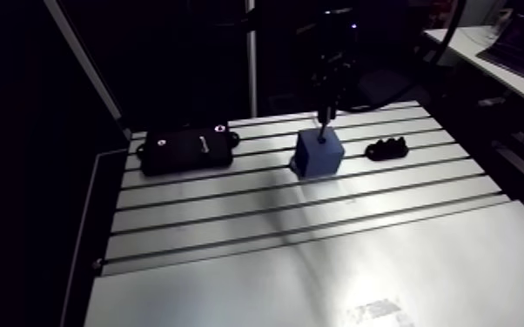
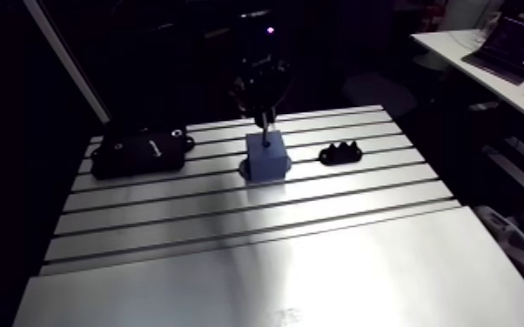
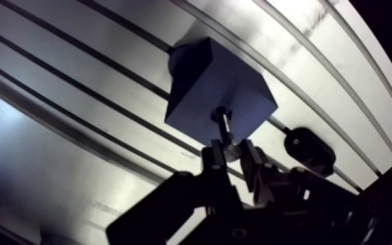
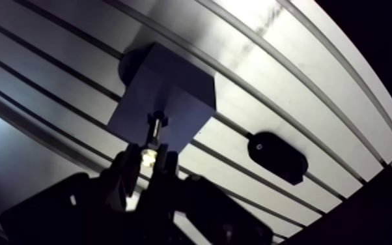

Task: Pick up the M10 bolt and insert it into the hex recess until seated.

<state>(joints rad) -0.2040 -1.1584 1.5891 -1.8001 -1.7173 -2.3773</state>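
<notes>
Gripping narrow, my gripper (image 3: 232, 152) pinches the bolt (image 3: 224, 127) upright, its lower end at the hole (image 3: 219, 111) atop the blue block (image 3: 195, 81).

Comes down near-vertical from above at the wrist (image 1: 332, 56), pointing the gripper (image 3: 231, 152) straight downward. Pinches both fingers (image 3: 213, 160) close together, nearly parallel, on one end of a thin bolt (image 3: 225, 129), leaving the rest sticking out beyond them.
</notes>
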